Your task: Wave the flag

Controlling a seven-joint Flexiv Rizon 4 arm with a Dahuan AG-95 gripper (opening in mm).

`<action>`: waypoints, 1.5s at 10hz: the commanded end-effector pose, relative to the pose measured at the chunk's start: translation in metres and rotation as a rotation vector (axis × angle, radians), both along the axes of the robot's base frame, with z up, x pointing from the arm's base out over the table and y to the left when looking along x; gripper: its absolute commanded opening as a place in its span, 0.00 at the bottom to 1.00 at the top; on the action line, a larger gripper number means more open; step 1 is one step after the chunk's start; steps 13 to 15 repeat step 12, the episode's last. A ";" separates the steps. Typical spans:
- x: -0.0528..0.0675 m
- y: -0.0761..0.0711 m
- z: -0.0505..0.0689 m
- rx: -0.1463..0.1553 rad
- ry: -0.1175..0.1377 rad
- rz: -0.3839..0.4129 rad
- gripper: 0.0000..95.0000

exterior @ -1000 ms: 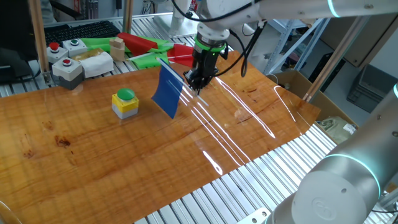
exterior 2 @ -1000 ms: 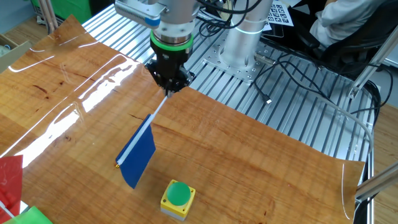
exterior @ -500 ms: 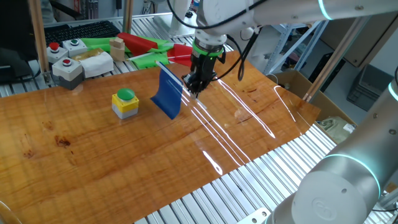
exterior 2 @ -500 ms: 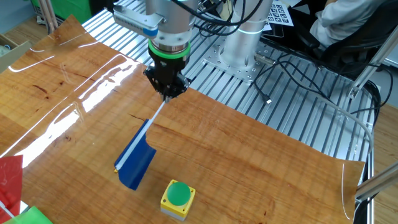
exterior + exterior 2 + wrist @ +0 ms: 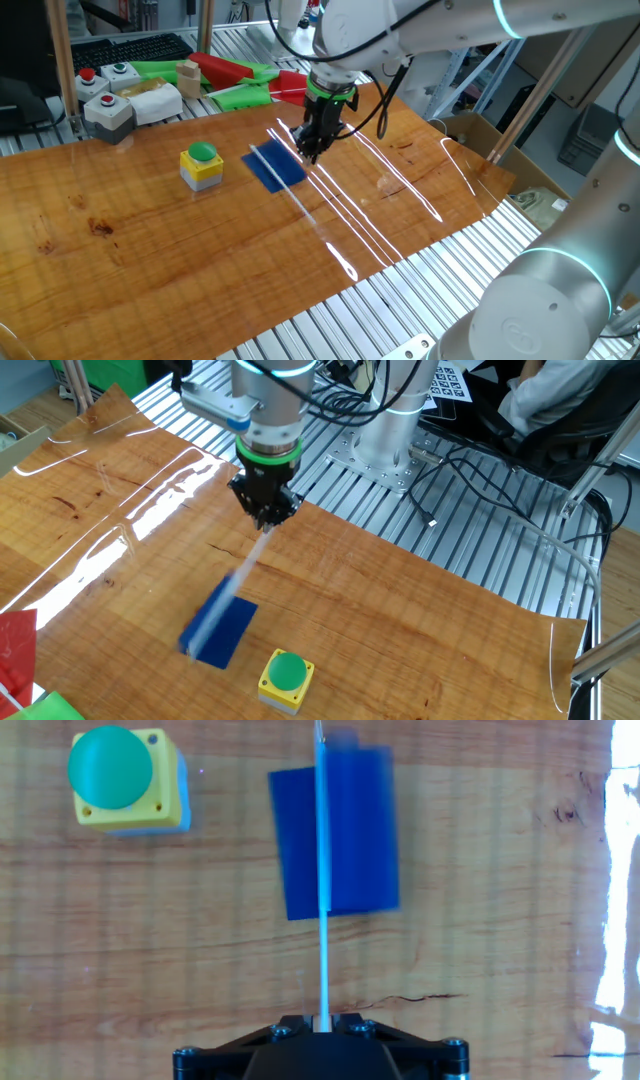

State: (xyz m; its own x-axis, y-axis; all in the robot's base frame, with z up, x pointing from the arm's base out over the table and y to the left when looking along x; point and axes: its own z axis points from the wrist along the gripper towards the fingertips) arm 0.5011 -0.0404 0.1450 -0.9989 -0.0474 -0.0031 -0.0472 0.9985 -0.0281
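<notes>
The flag is a small dark-blue cloth (image 5: 274,165) on a thin white stick (image 5: 323,960). My gripper (image 5: 308,148) is above the lower end of the stick and no longer holds the flag over the wooden table. The cloth is blurred in the other fixed view (image 5: 219,630), low near the table top, with my gripper (image 5: 264,520) above and behind it. In the hand view the cloth (image 5: 340,835) hangs on both sides of the stick, and the stick's base lies below my gripper.
A yellow button box with a green button (image 5: 202,165) stands left of the flag, also seen in the hand view (image 5: 125,778). Green and red flat pieces (image 5: 240,80) and grey button boxes (image 5: 108,108) lie at the table's back. The wooden table (image 5: 200,250) ends at metal rails.
The flag has swung down: its cloth stood upright a second ago and now lies low and flat near the table. My gripper has shifted slightly.
</notes>
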 end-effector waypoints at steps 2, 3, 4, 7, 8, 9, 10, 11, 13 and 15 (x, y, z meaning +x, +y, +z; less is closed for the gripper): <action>-0.001 0.000 -0.001 -0.017 0.006 -0.015 0.80; -0.001 0.000 -0.001 -0.019 0.013 -0.019 0.80; -0.001 0.000 -0.001 -0.022 0.014 -0.020 0.80; -0.001 0.000 -0.001 -0.029 0.032 -0.017 0.80; -0.001 0.000 -0.001 -0.033 0.038 -0.017 0.80; -0.001 0.000 -0.001 -0.039 0.038 -0.018 0.80; -0.001 0.000 -0.001 -0.059 0.039 -0.019 0.80; -0.001 0.000 0.000 -0.063 0.048 -0.025 0.80; -0.001 0.001 0.000 -0.062 0.060 -0.029 0.80; -0.001 0.001 0.000 -0.062 0.060 -0.029 0.80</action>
